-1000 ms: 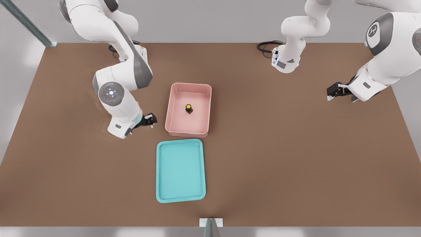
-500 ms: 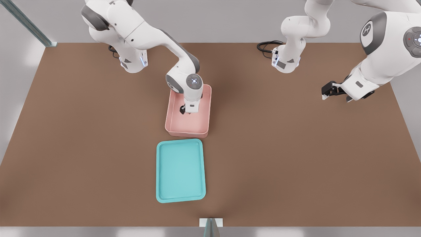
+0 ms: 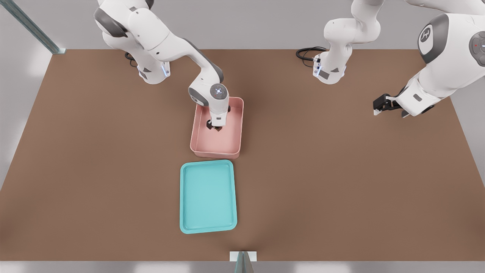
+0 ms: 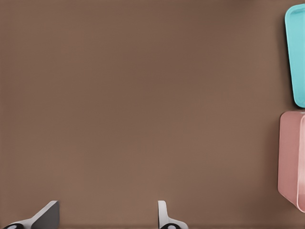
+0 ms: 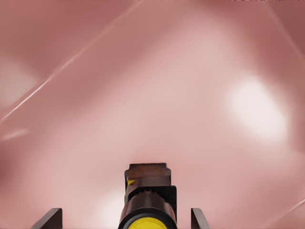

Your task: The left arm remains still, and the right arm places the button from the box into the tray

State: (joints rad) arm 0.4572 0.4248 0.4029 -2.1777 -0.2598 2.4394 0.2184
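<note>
1. The gripper (image 3: 215, 128) is down inside the pink box (image 3: 199, 125).
2. Its fingers (image 5: 51, 218) are open, one on each side of the button (image 5: 147, 202).
3. The teal tray (image 3: 208, 196) lies just near the box.

Button (image 5: 147, 202) between end effector (image 3: 216, 128) fingers, inside box (image 3: 197, 131), behind tray (image 3: 208, 227).

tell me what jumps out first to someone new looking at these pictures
The white right arm's black two-finger gripper reaches down inside the pale pink rectangular plastic bin at mid-table, fingers open on either side of the tiny yellow-capped push-button. Next comes the shallow teal rectangular tray, bare, just below the bin in the front view.
</note>
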